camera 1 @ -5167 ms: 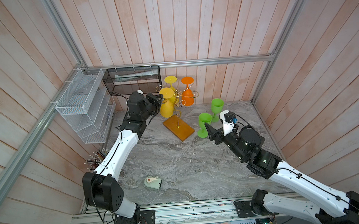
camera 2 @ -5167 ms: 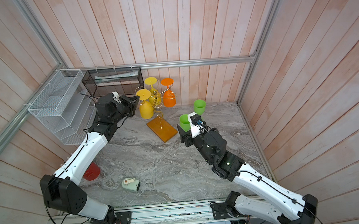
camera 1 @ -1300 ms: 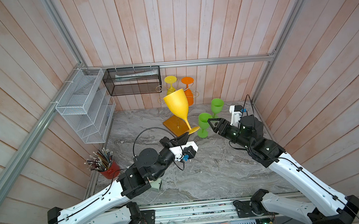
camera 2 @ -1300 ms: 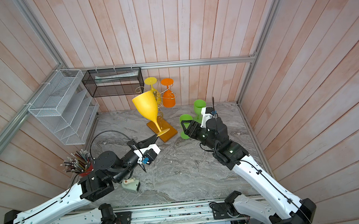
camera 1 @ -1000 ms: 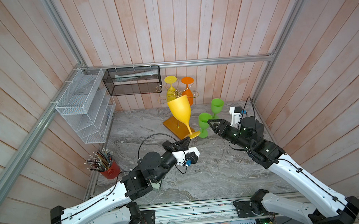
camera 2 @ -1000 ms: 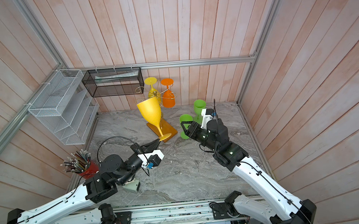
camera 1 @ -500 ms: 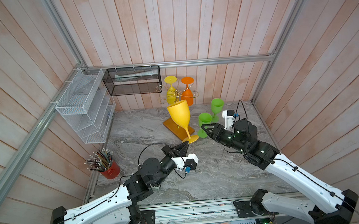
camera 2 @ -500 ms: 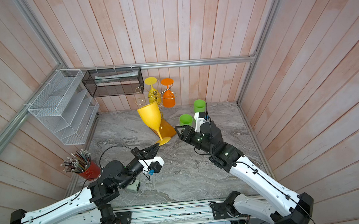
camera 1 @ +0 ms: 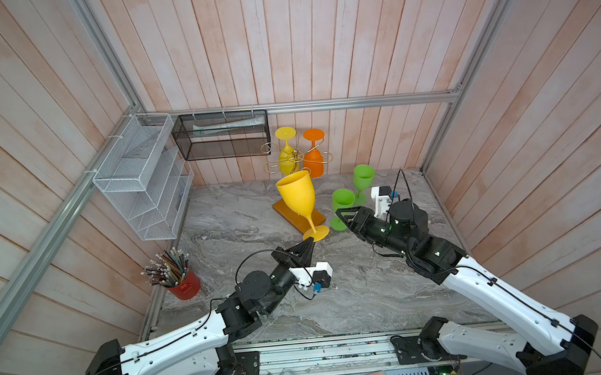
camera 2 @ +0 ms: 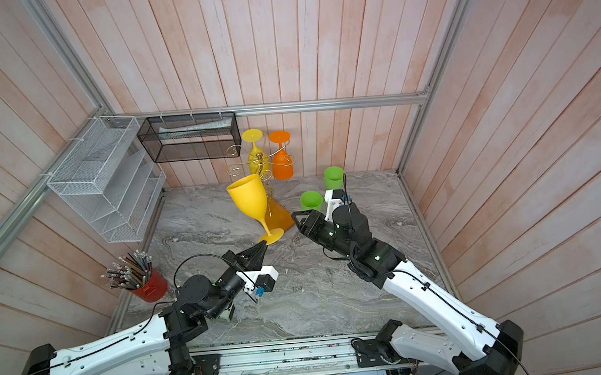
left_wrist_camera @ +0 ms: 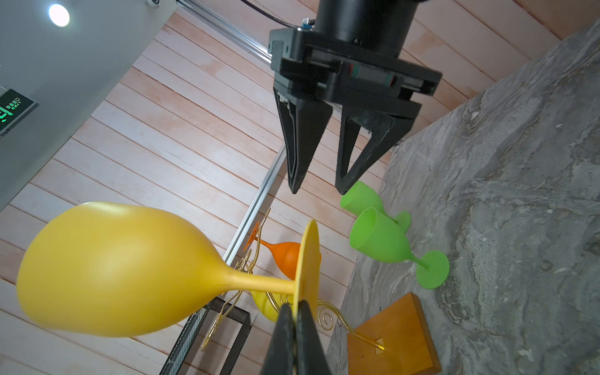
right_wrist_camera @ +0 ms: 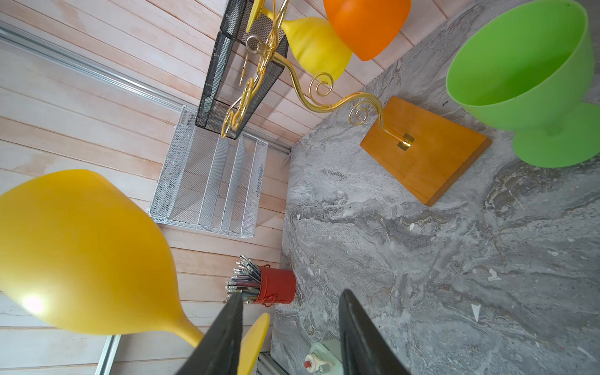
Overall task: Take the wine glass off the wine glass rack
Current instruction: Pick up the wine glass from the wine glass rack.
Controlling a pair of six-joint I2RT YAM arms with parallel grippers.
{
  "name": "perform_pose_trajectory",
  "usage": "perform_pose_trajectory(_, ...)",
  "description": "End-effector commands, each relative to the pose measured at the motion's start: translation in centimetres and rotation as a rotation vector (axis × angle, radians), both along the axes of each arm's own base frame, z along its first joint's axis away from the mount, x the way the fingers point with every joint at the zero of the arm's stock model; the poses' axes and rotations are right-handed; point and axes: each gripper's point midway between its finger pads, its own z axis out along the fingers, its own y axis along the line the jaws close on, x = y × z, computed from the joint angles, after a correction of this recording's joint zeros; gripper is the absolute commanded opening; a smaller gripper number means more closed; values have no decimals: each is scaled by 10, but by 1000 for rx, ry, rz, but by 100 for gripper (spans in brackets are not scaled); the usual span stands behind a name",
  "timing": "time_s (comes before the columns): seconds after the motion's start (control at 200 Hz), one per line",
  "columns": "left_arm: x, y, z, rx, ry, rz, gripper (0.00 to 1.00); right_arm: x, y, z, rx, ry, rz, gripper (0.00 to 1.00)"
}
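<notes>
A yellow wine glass (camera 1: 296, 196) (camera 2: 249, 199) hangs tilted in the air over the table, off the wine glass rack (camera 1: 297, 158). My left gripper (camera 1: 310, 241) (left_wrist_camera: 296, 305) is shut on the rim of its foot. My right gripper (camera 1: 343, 219) (right_wrist_camera: 292, 295) stands open at the same foot. In the right wrist view the foot's edge lies between the fingers, close against one of them. The rack's orange-brown base (right_wrist_camera: 428, 156) sits just behind the glass. A second yellow glass (camera 1: 287, 156) and an orange glass (camera 1: 313, 160) hang upside down from the rack's gold arms.
Two green glasses (camera 1: 343, 201) (camera 1: 363, 178) stand on the marble beside the right gripper. A red cup of pencils (camera 1: 184, 285) stands at the left edge. A black mesh basket (camera 1: 223, 136) and a white wire shelf (camera 1: 139, 178) hang on the walls. A small pale device (right_wrist_camera: 321, 357) lies below the arms.
The left arm took the yellow glass off the rack and has lowered it toward the table's front. The right gripper has moved in to the glass's foot, its jaws narrowing.
</notes>
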Motion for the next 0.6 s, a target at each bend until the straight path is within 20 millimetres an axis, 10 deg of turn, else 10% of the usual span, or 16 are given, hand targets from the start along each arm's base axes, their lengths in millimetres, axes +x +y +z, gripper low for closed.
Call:
perform_pose_trajectory(0.0,3,3,4,-15,-34,30,0,-2,11,6,34,1,31,44)
perform_pose_trajectory(0.595,26,3,-11,16,-15,103,0,-10,40,-4,48,43,118,39)
